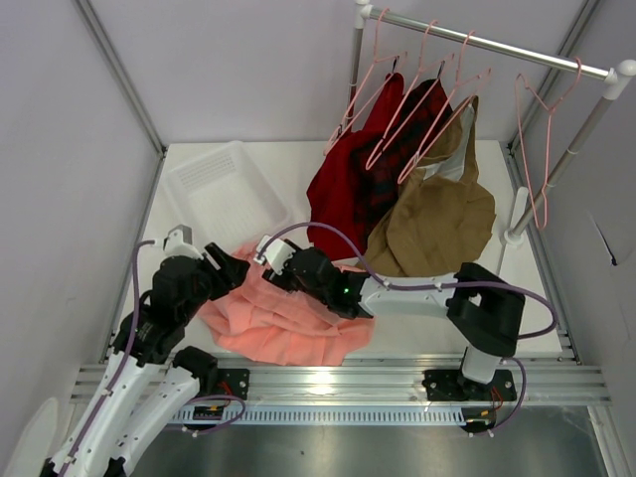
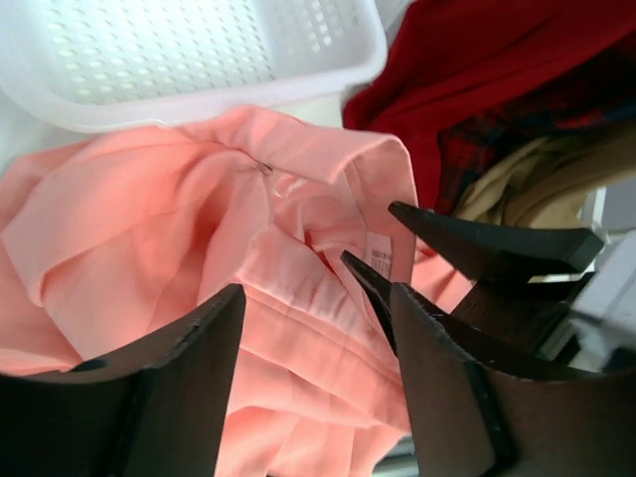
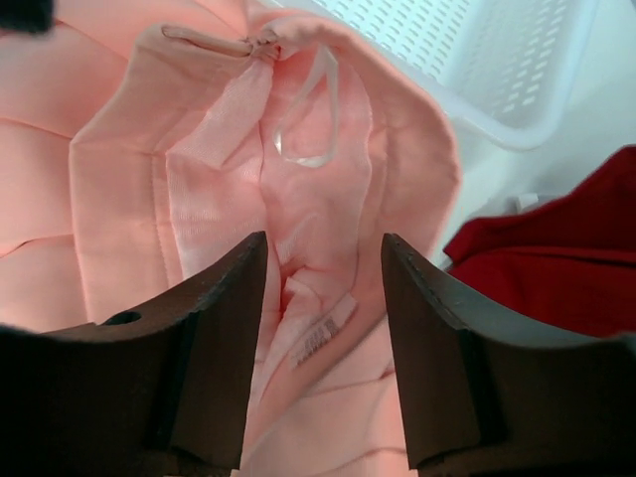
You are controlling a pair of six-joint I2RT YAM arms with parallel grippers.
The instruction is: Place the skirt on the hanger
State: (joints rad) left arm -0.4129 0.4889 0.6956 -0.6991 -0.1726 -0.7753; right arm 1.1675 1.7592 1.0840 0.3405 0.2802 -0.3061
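The skirt lies crumpled on the tabletop at its near edge, with the waistband end turned up between the two arms. The right pincer stands open astride that waistband fold and is the nearer one. The left pincer, also open, hovers just beside it. The empty hanger hangs on the rail, far right and well apart from the skirt.

One high view, two wrist close-ups.
The top camera looks down from behind the arm bases over the whole surface; wrist cameras look past the left pincer and right pincer, close on the skirt and basket, which all three views share.
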